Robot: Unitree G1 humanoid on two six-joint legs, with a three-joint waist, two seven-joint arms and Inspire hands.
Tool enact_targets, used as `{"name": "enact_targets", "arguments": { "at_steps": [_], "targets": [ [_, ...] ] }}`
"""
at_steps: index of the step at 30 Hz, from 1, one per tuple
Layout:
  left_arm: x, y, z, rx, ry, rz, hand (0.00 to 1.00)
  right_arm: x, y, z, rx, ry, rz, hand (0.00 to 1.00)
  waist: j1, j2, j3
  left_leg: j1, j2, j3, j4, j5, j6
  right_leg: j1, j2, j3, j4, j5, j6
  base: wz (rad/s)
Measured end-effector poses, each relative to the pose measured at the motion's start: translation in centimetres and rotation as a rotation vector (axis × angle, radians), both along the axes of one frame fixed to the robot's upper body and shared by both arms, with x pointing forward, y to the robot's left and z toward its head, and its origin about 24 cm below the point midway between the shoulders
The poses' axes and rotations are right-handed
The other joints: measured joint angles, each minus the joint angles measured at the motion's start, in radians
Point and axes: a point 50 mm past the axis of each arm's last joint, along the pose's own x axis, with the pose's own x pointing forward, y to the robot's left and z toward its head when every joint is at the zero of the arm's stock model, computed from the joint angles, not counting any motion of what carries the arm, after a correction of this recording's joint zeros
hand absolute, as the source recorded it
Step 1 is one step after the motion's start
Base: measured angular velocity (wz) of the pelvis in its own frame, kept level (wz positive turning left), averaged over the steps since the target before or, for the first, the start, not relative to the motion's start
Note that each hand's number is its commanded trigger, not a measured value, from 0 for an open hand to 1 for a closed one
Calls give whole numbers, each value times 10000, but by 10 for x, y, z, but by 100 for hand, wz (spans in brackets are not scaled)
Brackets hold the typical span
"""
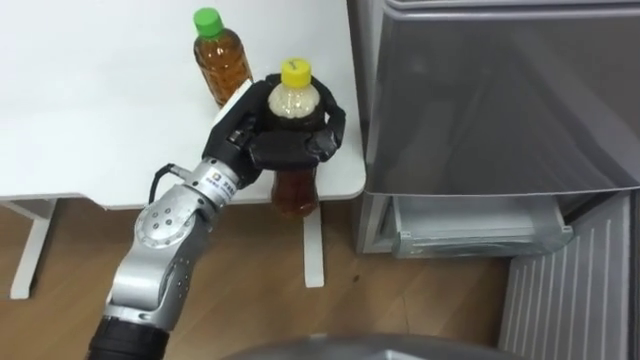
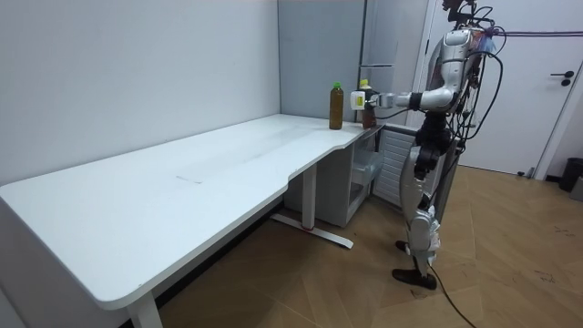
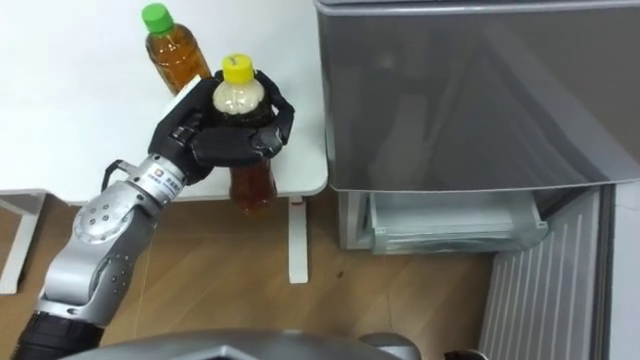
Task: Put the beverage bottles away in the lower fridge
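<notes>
Left hand (image 1: 268, 150) clamped round the shoulder of the yellow-capped clear plastic bottle of amber tea (image 1: 296, 190), at the near right corner of the white table (image 1: 90, 110).

The green-capped tea bottle (image 1: 222, 62) stands at 10 o'clock from it. The grey fridge's (image 1: 500, 100) open lower drawer (image 1: 480, 225) lies at 4 o'clock. Full, the bottle is probably fairly heavy, smooth-walled and slightly squeezable. A grip below the cap risks it swinging; the mid-body would be the steadier hold.

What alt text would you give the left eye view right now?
The robot's left hand grips a yellow-capped bottle of brown drink at the corner of the white table. A green-capped bottle stands behind it on the table; the grey fridge, lower compartment open, is at right.
</notes>
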Motion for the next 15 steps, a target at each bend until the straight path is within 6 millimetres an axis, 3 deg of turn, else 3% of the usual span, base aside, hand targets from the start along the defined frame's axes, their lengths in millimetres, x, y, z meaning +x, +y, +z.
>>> {"name": "enact_targets", "arguments": {
  "at_steps": [4,9,12,15],
  "targets": [
    [-11,2,-9,-559,531,37,100,10,-4,2,-151,-260,-25,0,-13,-43,18,-135,-1,-91,40,3,6,-53,-8,-123,-10,0,0,10],
    [-15,2,-11,-823,725,-146,100,40,-4,5,-266,-1364,-546,0,101,-185,100,-395,-9,-218,50,61,57,-320,-75,-230,25,15,-22,8],
    [-15,1,-11,-977,726,-228,100,50,-2,7,-250,-1896,-384,0,103,-281,49,-463,-33,-241,55,61,57,-306,-75,-350,-9,16,-19,5],
    [-15,1,-10,-1238,755,-225,100,53,0,7,-173,-2042,-266,0,194,-320,67,-477,-34,-234,16,60,57,-310,-61,-352,-10,17,-16,2]
  ]
}}
